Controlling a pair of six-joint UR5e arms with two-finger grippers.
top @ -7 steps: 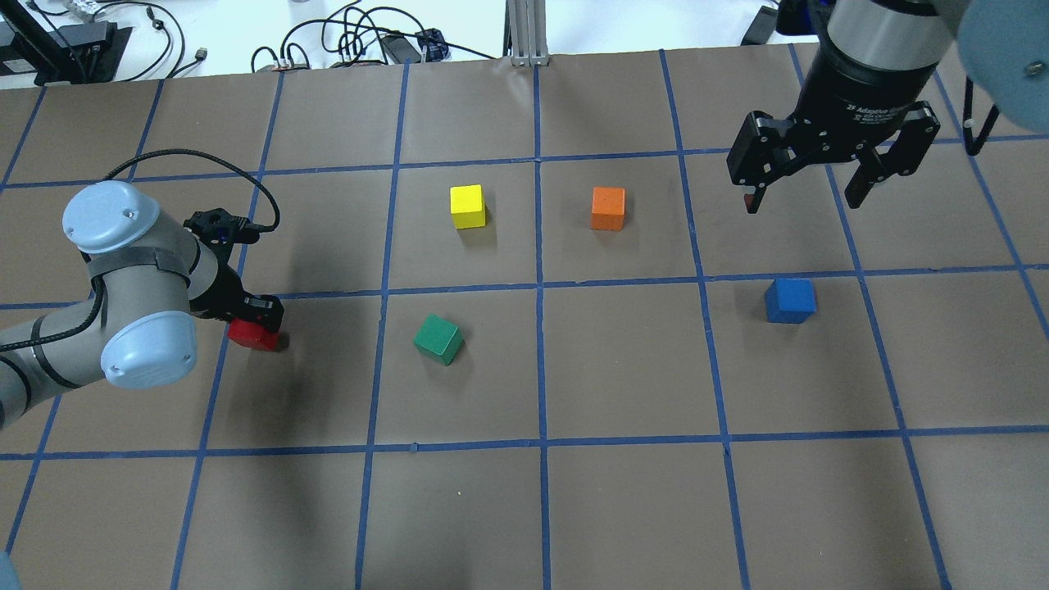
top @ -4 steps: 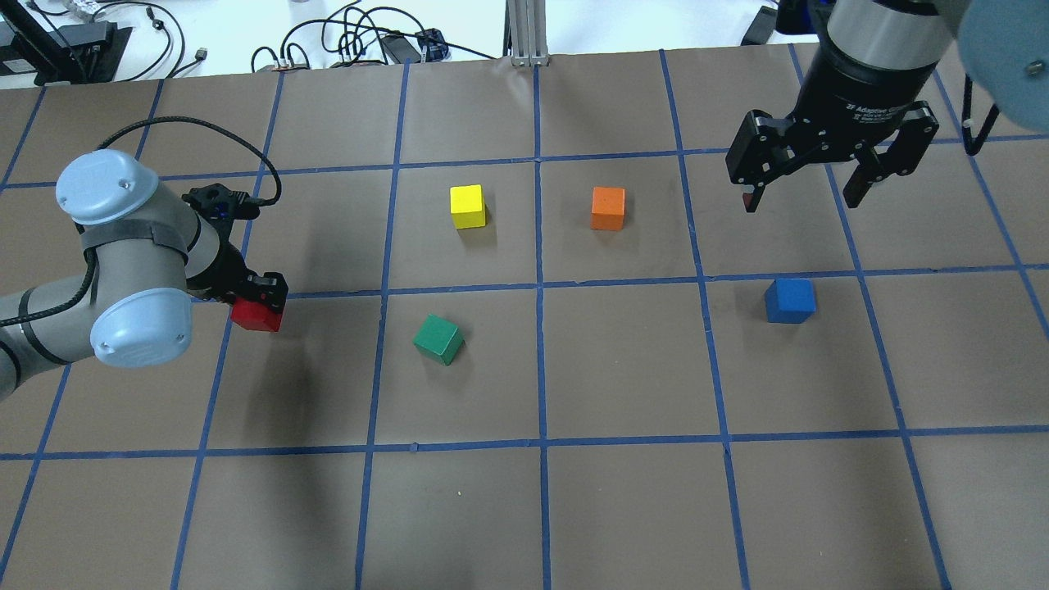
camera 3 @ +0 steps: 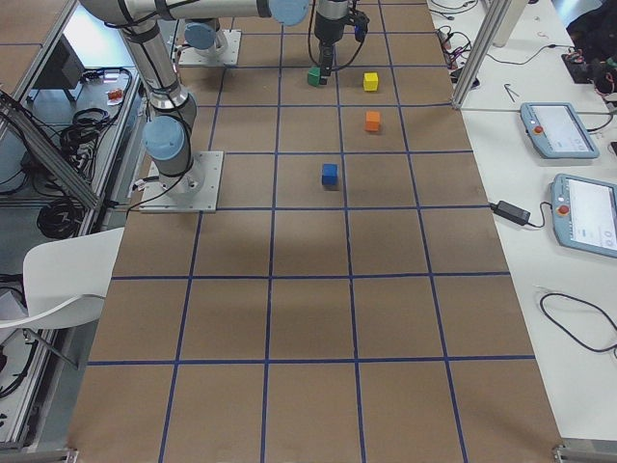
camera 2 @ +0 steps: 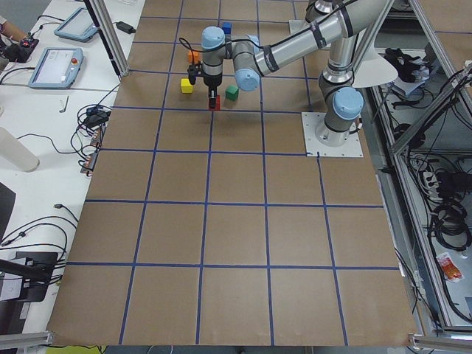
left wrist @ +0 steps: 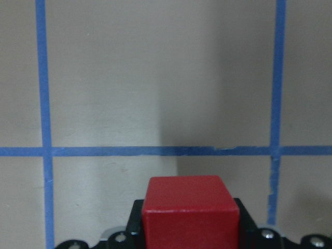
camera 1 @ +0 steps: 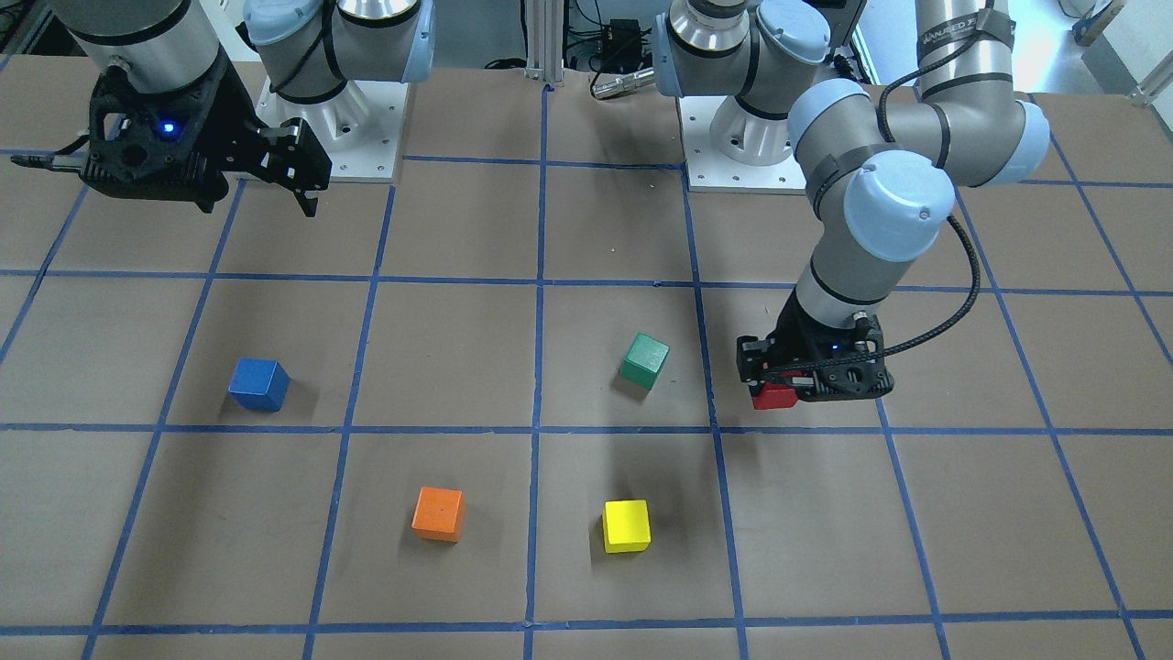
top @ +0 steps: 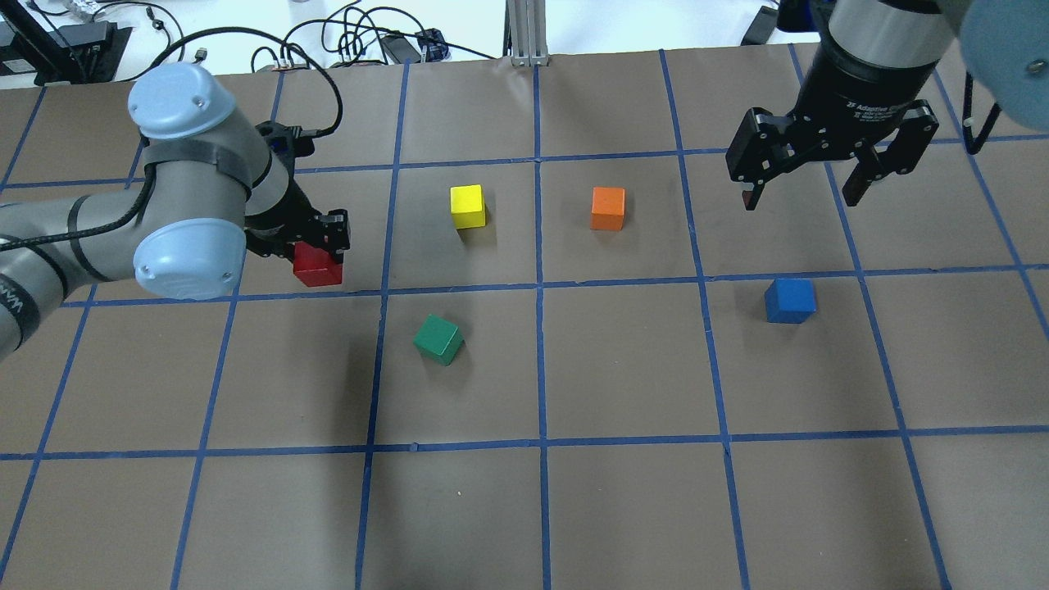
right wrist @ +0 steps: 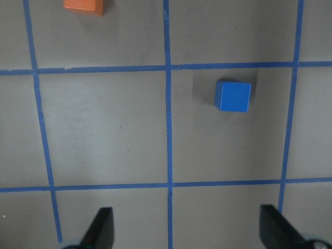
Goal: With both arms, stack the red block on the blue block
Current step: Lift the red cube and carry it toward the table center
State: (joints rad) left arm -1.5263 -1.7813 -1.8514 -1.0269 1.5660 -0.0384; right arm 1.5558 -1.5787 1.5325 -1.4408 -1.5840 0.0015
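Jaws of the left gripper (top: 318, 248) are pinching the red block (top: 317, 269) at the overhead frame's centre-left, while the blue block (top: 790, 300) is sitting far right, nearer the empty, wide-open right gripper (top: 807, 192).

Brown table (camera 3: 308, 318) gridded with blue tape. A blue block (camera 3: 330, 174) sits alone mid-table. Farther back lie an orange block (camera 3: 373, 121), a yellow block (camera 3: 370, 81) and, left of that, a green block (camera 3: 313, 75), the left arm (camera 3: 326, 34) reaching down near it.
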